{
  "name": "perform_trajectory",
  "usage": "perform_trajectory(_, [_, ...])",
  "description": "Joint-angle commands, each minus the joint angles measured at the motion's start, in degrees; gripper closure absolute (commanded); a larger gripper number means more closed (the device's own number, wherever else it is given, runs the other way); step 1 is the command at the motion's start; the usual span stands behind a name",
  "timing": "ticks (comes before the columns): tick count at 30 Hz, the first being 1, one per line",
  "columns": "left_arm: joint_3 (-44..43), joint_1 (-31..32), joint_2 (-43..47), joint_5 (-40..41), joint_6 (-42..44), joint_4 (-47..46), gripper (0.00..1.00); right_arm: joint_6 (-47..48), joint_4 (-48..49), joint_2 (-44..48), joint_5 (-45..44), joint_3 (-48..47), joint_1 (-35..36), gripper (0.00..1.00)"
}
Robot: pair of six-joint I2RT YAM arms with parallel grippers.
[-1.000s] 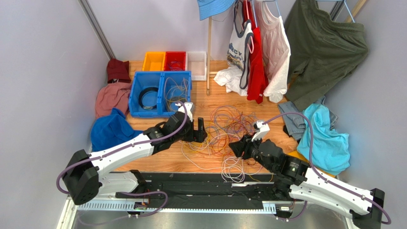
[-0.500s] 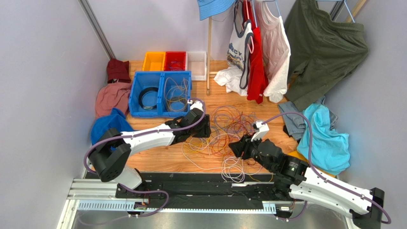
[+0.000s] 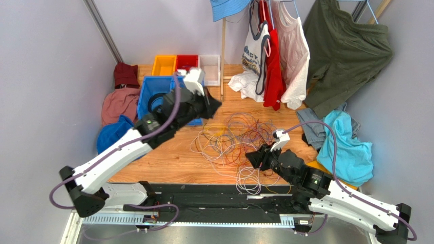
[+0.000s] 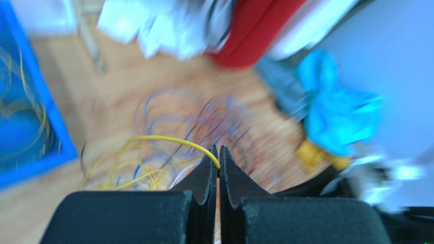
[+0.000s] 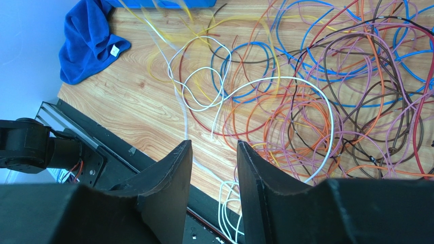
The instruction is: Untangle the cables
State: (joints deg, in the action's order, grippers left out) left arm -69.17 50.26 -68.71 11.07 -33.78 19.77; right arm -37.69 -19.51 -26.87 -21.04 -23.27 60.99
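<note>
Cables [image 3: 239, 137]: tangled heap on wooden table [image 3: 173, 162], right of blue bin [image 3: 146, 91].
Left gripper [image 4: 218, 155]: fingers together, clamped on yellow cable [image 4: 163, 138], just right of blue bin.
Right gripper [image 5: 214, 152]: jaws apart, over heap's near edge.

Blurred view. The left gripper [image 4: 218, 161] has its jaws pressed together, pinching one yellow cable [image 4: 168, 139] at the tips; the strand arcs off leftward. Behind lie tangled cables [image 4: 204, 114] on the wooden table [image 4: 127, 84]. A blue bin [image 4: 38, 129] sits left, a turquoise cloth [image 4: 336, 114] right, a red garment [image 4: 254, 30] on top.

Print on the hanging white tank top is too small to read
</note>
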Motion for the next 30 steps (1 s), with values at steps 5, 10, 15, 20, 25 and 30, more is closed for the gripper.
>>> perform_trajectory(5, [-32.59, 3.52, -2.65, -6.94, 9.69, 12.56, 1.00, 0.77, 3.95, 1.21, 1.79, -1.60, 0.18, 0.57])
perform_trajectory(10, [-44.81, 3.97, -7.13, -7.81, 11.81, 16.52, 1.00, 3.06, 5.00, 2.44, 2.49, -3.27, 0.18, 0.53])
perform_trajectory(15, [-58.85, 4.32, -15.03, -13.26, 12.07, 21.97, 1.00, 8.77, 10.27, 4.46, 2.85, -6.60, 0.18, 0.41])
perform_trajectory(20, [-60.83, 5.46, -18.83, -14.24, 13.39, 26.11, 1.00, 14.22, 13.88, 4.99, -1.10, -10.74, 0.18, 0.37])
perform_trajectory(25, [-52.84, 5.46, -18.66, -13.18, 13.39, 24.80, 1.00, 17.91, 14.83, 2.53, -3.22, -13.73, 0.18, 0.37])
perform_trajectory(30, [-47.47, 5.46, -17.34, -13.88, 12.34, 22.25, 1.00, 20.29, 18.98, -1.07, -4.89, -14.52, 0.18, 0.37])
